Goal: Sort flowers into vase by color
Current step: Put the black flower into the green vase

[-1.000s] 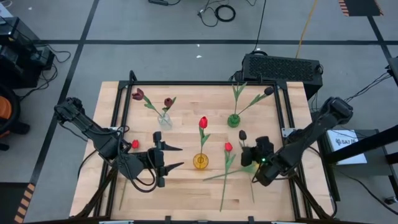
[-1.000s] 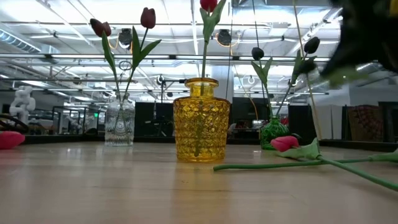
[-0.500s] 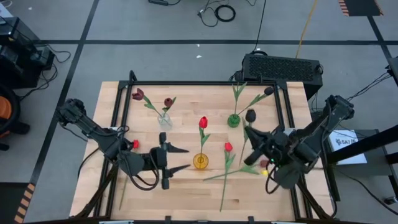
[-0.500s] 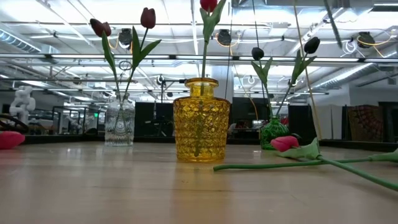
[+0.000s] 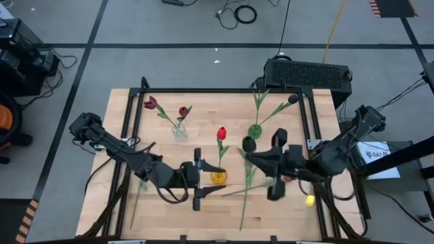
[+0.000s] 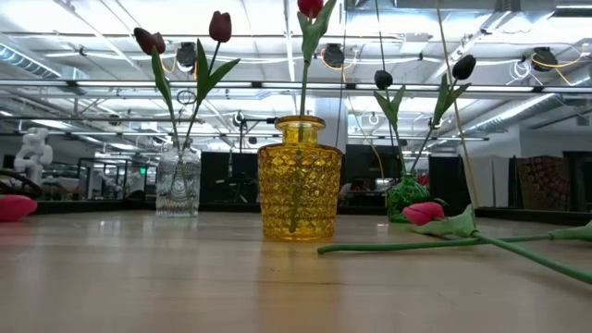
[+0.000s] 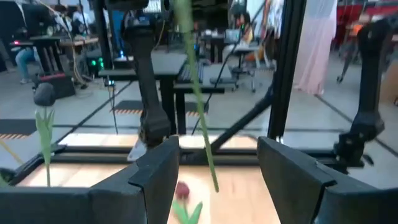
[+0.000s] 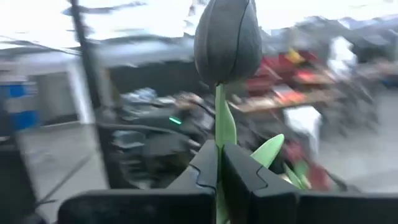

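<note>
My right gripper (image 5: pixel 260 160) hangs over the table's middle, right of the yellow vase (image 5: pixel 218 176), shut on a near-black tulip (image 5: pixel 249 144). My left gripper (image 5: pixel 214 180) is open, one finger on each side of the yellow vase. That vase holds a red tulip (image 5: pixel 222 133); the near-black tulip's stem (image 7: pixel 200 99) shows between the left fingers. A clear vase (image 5: pixel 179 131) holds two maroon tulips. The green vase (image 5: pixel 255 130) holds dark ones. Red tulips lie flat on the wood (image 6: pixel 424 212), one at the left edge (image 6: pixel 14 207). My right gripper pinches the near-black tulip's green stem (image 8: pixel 222 134) between its two fingers, a short way below the head (image 8: pixel 228 40). The head sticks out past the fingertips. The tulip is lifted clear of the table.
Loose green stems (image 5: pixel 245 198) lie across the near right part of the table, under and in front of my right gripper. A black frame rail (image 5: pixel 224 90) runs along the far edge. Bare wood shows near the front left (image 6: pixel 139 277).
My right gripper has risen out of the low view and carried the near-black tulip toward the table's left, nearer the yellow and green vases. My left gripper has moved right, up to the yellow vase, staying open.
</note>
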{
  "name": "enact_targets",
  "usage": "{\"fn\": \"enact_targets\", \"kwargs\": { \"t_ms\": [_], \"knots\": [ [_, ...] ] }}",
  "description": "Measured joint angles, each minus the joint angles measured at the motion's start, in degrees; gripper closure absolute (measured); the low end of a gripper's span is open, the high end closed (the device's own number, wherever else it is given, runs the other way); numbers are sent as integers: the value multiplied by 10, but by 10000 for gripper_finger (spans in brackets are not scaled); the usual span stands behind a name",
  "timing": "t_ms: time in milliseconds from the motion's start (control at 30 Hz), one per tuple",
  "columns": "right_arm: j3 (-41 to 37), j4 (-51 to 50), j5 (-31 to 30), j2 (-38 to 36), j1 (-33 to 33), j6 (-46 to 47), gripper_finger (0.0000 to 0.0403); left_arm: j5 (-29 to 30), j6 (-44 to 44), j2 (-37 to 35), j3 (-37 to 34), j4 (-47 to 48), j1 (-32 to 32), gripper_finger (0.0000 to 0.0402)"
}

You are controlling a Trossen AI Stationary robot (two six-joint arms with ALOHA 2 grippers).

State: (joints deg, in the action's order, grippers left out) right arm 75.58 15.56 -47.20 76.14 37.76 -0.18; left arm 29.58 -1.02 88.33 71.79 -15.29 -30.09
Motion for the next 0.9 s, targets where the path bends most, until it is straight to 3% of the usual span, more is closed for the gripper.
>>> {"fn": "enact_targets", "kwargs": {
  "t_ms": [67, 233, 367, 667, 900],
  "knots": [
    [0, 33, 35, 5, -4, -48, 401, 0, 1, 0, 0, -7, 0, 178],
    [0, 131, 43, 46, -16, -114, 401, 0, 10, 0, 0, -21, 1, 178],
    [0, 197, 88, 80, -26, -142, 401, 1, 31, 9, 0, -42, 2, 178],
    [0, 234, 115, 107, -37, -143, 401, 1, 33, 20, 0, -57, 13, 178],
    [0, 238, 130, 108, -41, -145, 401, -52, 29, 25, 0, -63, 19, 198]
  ]
}}
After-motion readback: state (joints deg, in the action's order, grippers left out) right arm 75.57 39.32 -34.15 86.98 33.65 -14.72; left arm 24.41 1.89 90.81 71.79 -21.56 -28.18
